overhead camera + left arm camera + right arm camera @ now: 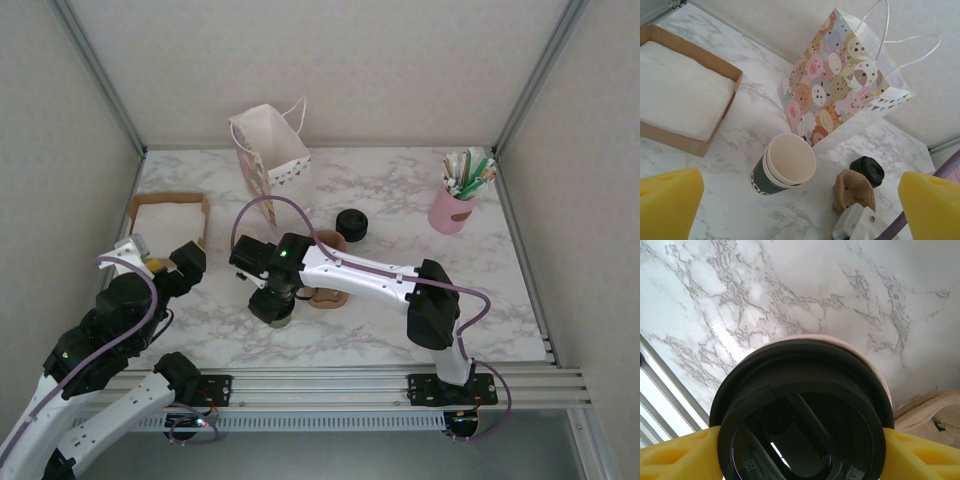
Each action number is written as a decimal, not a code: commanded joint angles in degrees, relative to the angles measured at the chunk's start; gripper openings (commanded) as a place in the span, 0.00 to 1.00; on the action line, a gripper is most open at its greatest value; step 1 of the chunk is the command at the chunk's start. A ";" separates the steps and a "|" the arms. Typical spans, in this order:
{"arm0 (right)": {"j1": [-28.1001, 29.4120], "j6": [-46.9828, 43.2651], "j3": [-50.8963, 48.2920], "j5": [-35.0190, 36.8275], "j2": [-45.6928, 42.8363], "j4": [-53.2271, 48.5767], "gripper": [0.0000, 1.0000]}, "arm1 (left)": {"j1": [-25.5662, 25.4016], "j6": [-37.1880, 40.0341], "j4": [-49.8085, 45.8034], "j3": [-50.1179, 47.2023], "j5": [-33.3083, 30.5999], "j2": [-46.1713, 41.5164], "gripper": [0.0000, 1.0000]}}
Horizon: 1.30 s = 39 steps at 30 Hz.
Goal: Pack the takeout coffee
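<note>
The takeout coffee (pixel 800 415) is a cup with a cream rim under a round black lid, seen from above in the right wrist view. My right gripper (pixel 800 460) is shut on it, one yellow finger (pixel 675 455) pressed to each side of the lid. From the top camera the cup (pixel 279 316) stands on the marble table beneath the right gripper (pixel 274 300), next to the brown cardboard carrier (pixel 327 296). My left gripper (pixel 165 262) hangs open at the left, its yellow pads (pixel 670 205) wide apart with nothing between them.
A stack of lidless cups (pixel 782 165) stands in front of the cartoon-print paper bag (pixel 840 90) (pixel 270 155). A brown box of napkins (pixel 170 215) sits at the left, a loose black lid (pixel 351 223) mid-table, and a pink pen cup (pixel 452 205) at the right.
</note>
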 commanded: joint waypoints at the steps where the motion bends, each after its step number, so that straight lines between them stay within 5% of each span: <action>1: 0.58 1.11 0.96 -0.60 1.78 0.05 0.73 | 0.46 0.64 -0.91 -0.64 -1.05 -0.85 1.00; 39: 0.40 1.96 2.63 3.48 1.57 -2.87 0.73 | 0.43 0.90 -0.65 -0.74 -0.84 -0.41 1.00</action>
